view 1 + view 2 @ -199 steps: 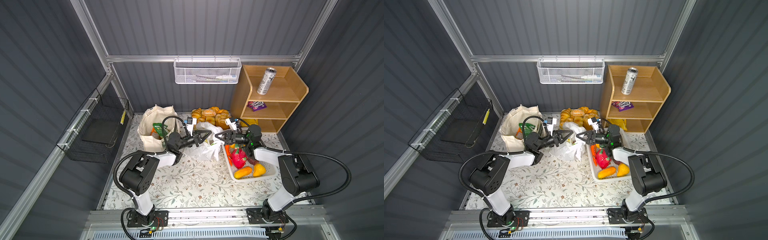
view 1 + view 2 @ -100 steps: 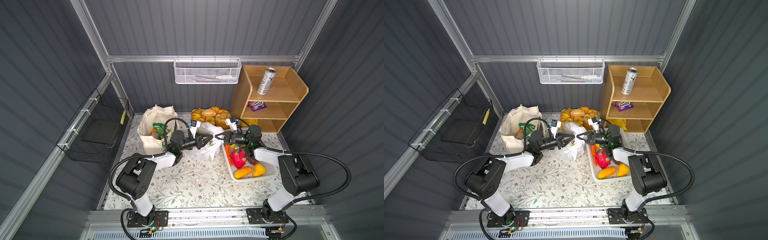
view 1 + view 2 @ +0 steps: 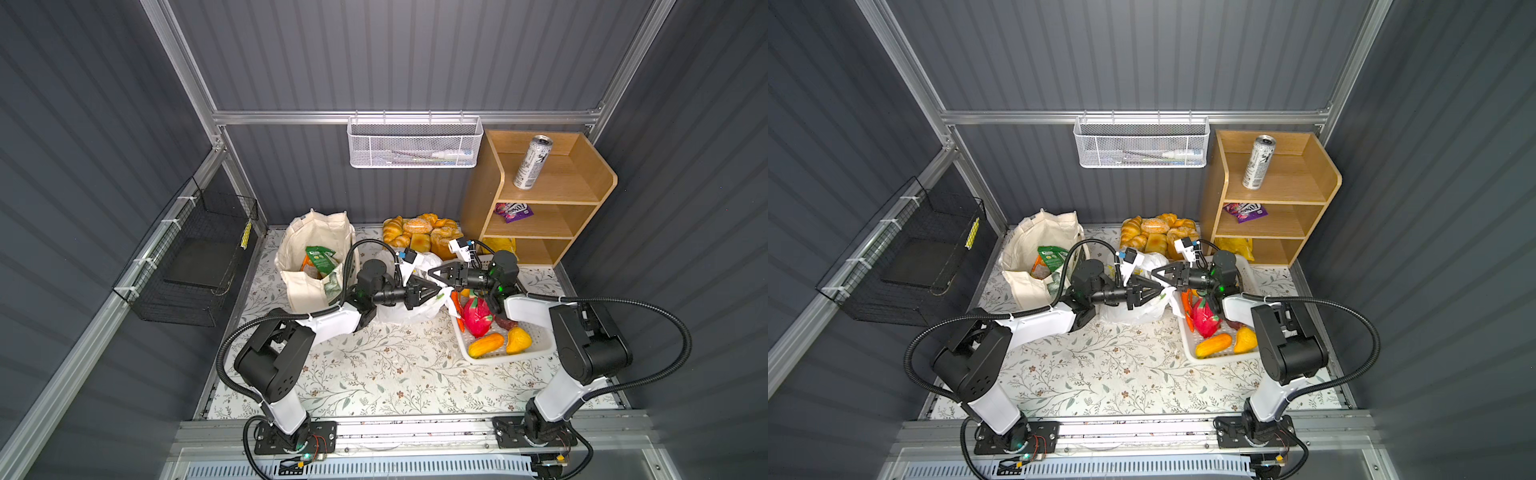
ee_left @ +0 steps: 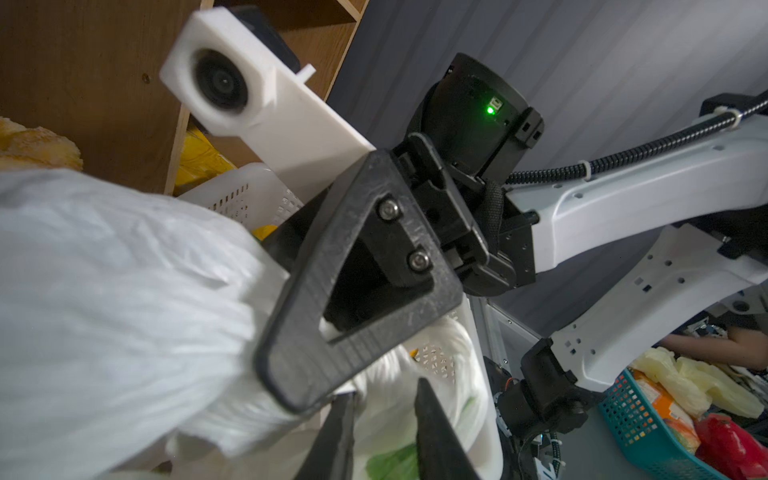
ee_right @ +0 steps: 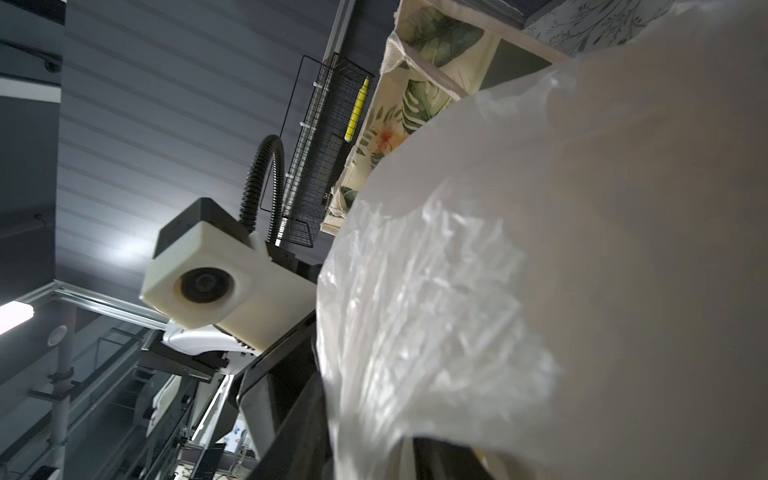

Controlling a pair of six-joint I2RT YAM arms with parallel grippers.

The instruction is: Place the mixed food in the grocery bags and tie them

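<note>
Surface: a pale cloth with a leaf-and-twig print (image 3: 374,365) runs from the arm bases to the back wall.
Room: dark grey ribbed walls in aluminium framing. A white mesh basket (image 3: 415,143) hangs on the back wall and a black wire basket (image 3: 195,266) on the left wall. A wooden shelf unit (image 3: 590,195) stands at the back right.
Shelf: a drink can (image 3: 533,162) stands upright on the top shelf, with a purple packet (image 3: 513,210) on the shelf below.
Tote: the tote (image 3: 303,291) stands open at the back left with a green packet (image 3: 319,257) inside.
Plastic bag: the plastic bag (image 3: 399,311) sits mid-surface, between the tote and the white perforated basket (image 3: 536,349). The bread rolls (image 3: 419,232) are behind it.
Hidden: the bag's contents cannot be seen. In the right wrist view its film (image 5: 540,291) covers most of the picture. A dark item in the basket beside the dragon fruit (image 3: 478,316) lies mostly under the right arm.
Left fingers: the left fingers (image 4: 434,436) are parted by a narrow gap over the top of the bag. White film shows in the gap, but no pinch can be made out.
Right fingers: the right fingers (image 4: 286,328) press against bunched film at the bag's top, just beside the left pair. I cannot tell whether they are clenched on it or released.
</note>
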